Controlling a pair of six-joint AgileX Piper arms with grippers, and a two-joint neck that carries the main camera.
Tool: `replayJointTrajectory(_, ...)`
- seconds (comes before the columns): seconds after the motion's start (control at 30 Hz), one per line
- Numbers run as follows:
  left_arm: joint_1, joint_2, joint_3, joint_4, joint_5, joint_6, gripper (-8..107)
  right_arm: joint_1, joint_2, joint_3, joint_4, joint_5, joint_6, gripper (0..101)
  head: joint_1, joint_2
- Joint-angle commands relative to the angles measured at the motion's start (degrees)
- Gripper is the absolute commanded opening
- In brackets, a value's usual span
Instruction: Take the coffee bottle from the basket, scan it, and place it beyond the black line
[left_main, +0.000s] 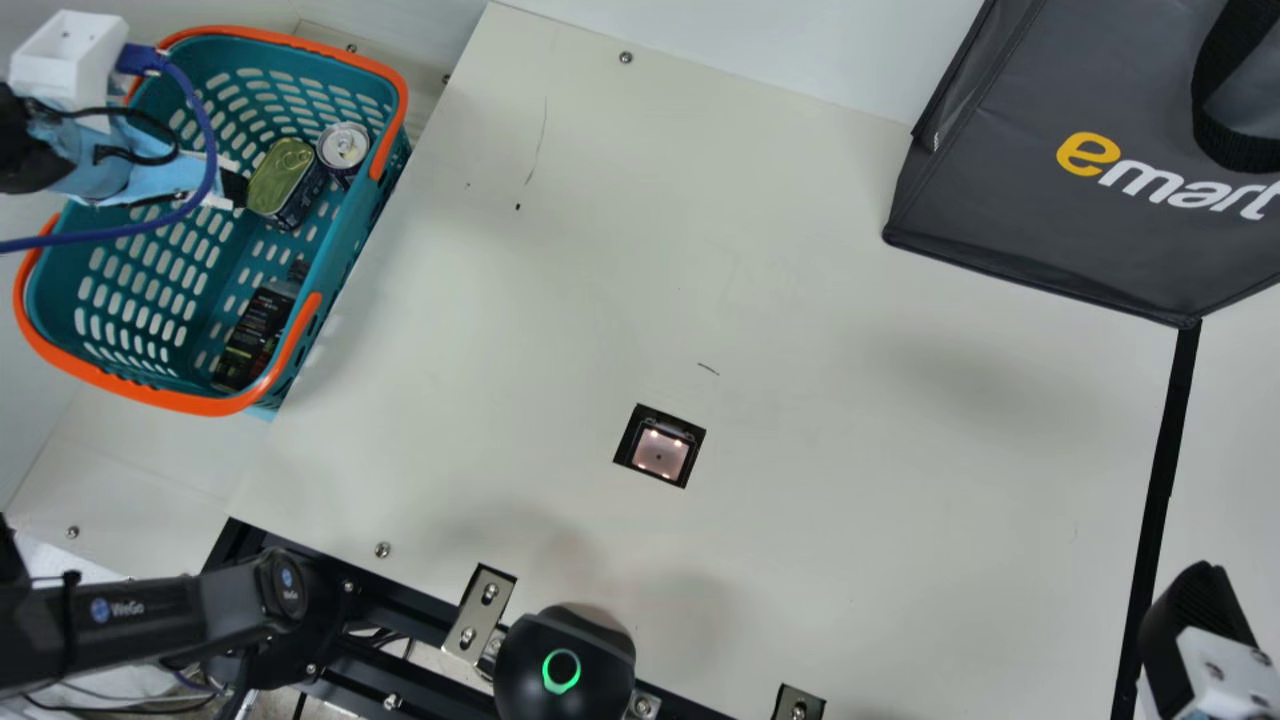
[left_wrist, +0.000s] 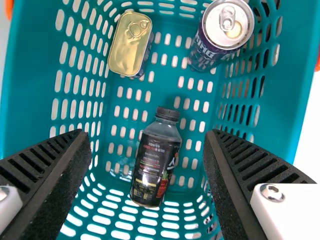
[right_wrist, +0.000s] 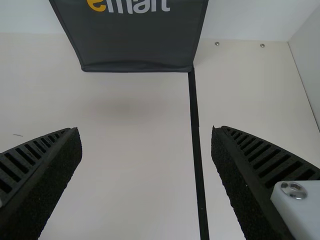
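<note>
We have the cream tabletop (left_main: 800, 300) running wide between pale walls, with the dark bag (left_main: 1080, 220) on its far edge towards the right. The basket (left_main: 392, 90) sits off the tabletop's left edge, its long sides roughly following that edge; the black line (left_main: 1160, 480) runs down from the bag's near corner. Our right gripper (right_wrist: 147, 132) is spread and empty near that line, so our left gripper (left_wrist: 145, 135), also spread and empty, is much the nearer to the job. Below it, the coffee bottle (left_wrist: 154, 167) lies on the basket's floor towards the near end, its long axis close to the basket's long sides, cap (left_wrist: 167, 114) towards the tin (left_wrist: 131, 44) and can (left_wrist: 220, 32) at the far end. It lies between the fingers' lines, so we judge a descent, then a squeeze across its width, should do before the trip to the little scanner window (left_main: 660, 450).
</note>
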Motion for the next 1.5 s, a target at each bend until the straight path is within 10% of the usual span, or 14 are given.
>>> replayJointTrajectory(0.0,-0.1,1.2,-0.2,-0.2,-0.2,0.7,90,0.0,0.0,0.0,0.0,0.0,0.0,91,-1.6,0.1)
replayJointTrajectory(1.47,-2.0,17.4,3.5,-1.7,-11.7,7.3,90,0.0,0.0,0.0,0.0,-0.1,0.0,91,-1.6,0.1)
